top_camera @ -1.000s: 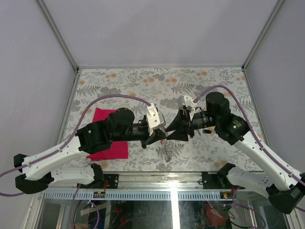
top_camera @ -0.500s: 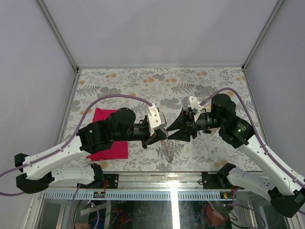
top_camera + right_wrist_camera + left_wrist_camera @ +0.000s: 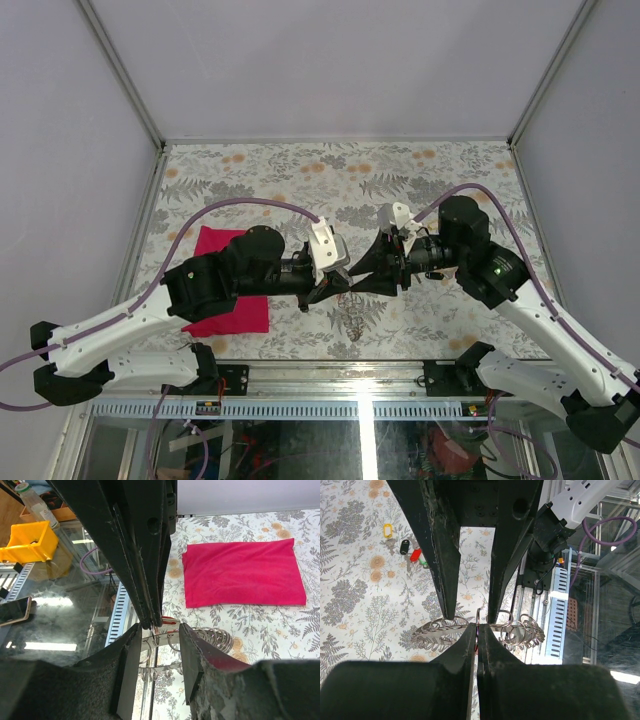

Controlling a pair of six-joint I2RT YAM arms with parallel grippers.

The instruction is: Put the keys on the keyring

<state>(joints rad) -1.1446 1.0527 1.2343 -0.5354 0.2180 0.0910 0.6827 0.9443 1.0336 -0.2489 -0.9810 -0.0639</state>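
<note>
metal keyring [image 3: 522, 630], left pincer [image 3: 476, 631] clamped, keys [image 3: 410, 551] apart

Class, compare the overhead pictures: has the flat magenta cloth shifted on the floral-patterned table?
No. The flat magenta cloth lies in the same place beside the left edge of the floral-patterned table.

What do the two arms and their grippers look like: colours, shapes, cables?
The left arm and right arm have white long links and black joint housings. A purple cable loops to each wrist, beside a white mount. The right arm bears a small green light. The left gripper and right gripper have black, long, tapering fingers.
</note>
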